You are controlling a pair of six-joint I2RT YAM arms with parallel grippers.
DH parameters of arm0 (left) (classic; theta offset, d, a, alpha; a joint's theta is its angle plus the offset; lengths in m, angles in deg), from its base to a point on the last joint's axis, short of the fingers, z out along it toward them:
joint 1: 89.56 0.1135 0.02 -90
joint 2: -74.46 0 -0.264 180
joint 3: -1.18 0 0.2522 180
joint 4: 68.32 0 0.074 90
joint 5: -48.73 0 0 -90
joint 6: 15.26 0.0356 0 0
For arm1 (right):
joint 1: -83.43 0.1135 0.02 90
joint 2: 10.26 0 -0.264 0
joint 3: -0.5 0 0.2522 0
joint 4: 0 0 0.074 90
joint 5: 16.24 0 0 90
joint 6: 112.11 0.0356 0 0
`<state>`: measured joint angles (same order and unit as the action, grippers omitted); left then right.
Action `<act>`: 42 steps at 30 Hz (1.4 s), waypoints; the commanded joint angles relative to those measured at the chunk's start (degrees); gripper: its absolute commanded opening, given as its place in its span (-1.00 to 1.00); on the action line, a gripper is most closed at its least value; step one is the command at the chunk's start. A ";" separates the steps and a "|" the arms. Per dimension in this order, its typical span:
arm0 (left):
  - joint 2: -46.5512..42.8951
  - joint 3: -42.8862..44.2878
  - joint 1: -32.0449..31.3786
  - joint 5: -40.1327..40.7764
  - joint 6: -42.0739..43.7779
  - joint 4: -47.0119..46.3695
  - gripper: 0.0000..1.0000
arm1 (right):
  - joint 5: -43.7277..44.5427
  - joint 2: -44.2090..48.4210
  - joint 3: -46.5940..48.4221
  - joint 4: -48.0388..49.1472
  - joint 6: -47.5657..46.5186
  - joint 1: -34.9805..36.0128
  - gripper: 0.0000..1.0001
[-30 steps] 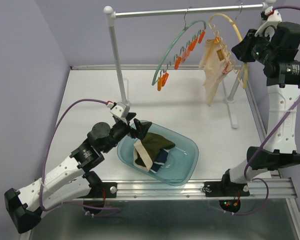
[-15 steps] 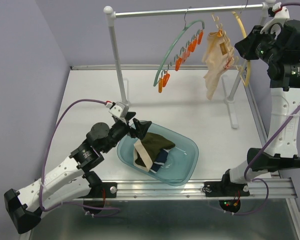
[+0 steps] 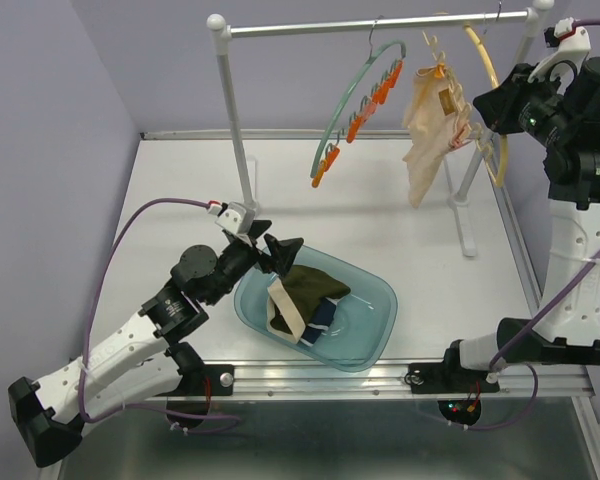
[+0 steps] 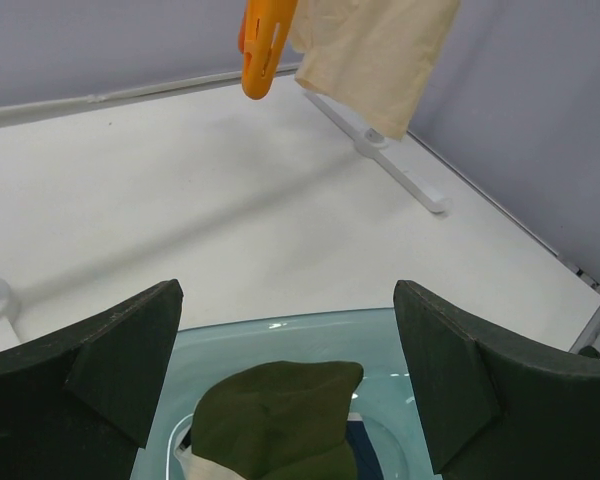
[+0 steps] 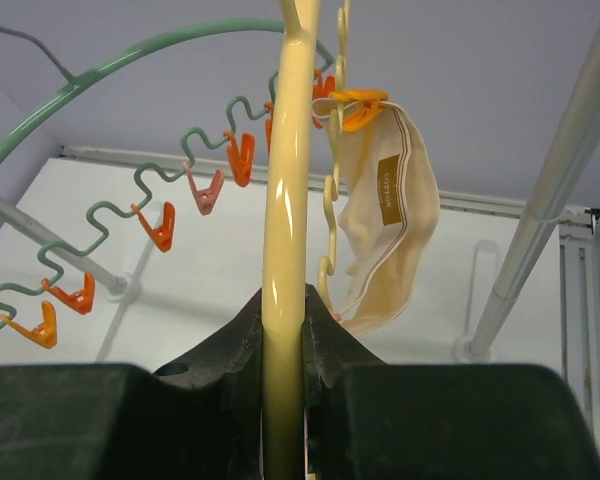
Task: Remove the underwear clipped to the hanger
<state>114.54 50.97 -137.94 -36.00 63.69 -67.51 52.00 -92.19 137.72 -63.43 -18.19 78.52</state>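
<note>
Top view. Your right gripper (image 3: pixel 492 112) stands at the table's 2 o'clock, its jaws pinched narrow on the yellow hanger (image 5: pixel 285 150), which hangs from the rail (image 3: pixel 370 22). The pale beige underwear (image 3: pixel 425 130) hangs from this hanger by an orange clip (image 5: pixel 358 105), at 9 o'clock of the gripper (the wrist view shows its brown label). The green hanger (image 3: pixel 355 95) carries only orange pegs. Your left gripper (image 3: pixel 280 250) is spread wide and holds nothing, at 10 o'clock high above the rim of the blue basin (image 3: pixel 378 300). In the basin lie the olive underwear (image 3: pixel 315 285) and, at its 5 o'clock, the navy underwear (image 3: pixel 323 318).
</note>
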 commanded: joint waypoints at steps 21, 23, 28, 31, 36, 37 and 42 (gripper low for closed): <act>11.33 -2.89 -0.05 -14.32 15.25 -31.14 0.97 | -8.30 34.89 -38.81 4.33 -7.44 -0.37 -0.99; 13.09 -2.98 -0.05 -16.17 17.63 -33.10 0.98 | -10.13 36.75 -41.00 3.18 -7.96 -0.37 -0.99; 20.73 -2.63 -0.31 -19.34 24.14 -40.74 0.98 | -15.50 40.36 -43.13 1.25 -8.05 -0.37 -0.99; 24.25 -3.33 -0.66 -19.52 27.04 -47.94 0.97 | -17.96 40.45 -43.30 -0.25 -8.58 -0.37 -0.99; 29.70 -1.15 -0.93 -18.90 31.34 -52.97 0.97 | -26.83 40.10 -45.84 -3.58 -8.67 -0.37 -0.99; 30.84 -0.88 -1.01 -18.81 31.96 -53.32 0.97 | -28.32 40.18 -46.29 -3.85 -8.41 -0.37 -0.99; 33.49 0.79 -1.19 -18.11 34.95 -53.85 0.97 | -31.50 39.57 -47.96 -4.73 -8.67 -0.37 -0.99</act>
<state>147.41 48.52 -138.72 -54.22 94.22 -115.01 26.62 -52.65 90.27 -70.12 -26.26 78.52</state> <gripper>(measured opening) 0.985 0.188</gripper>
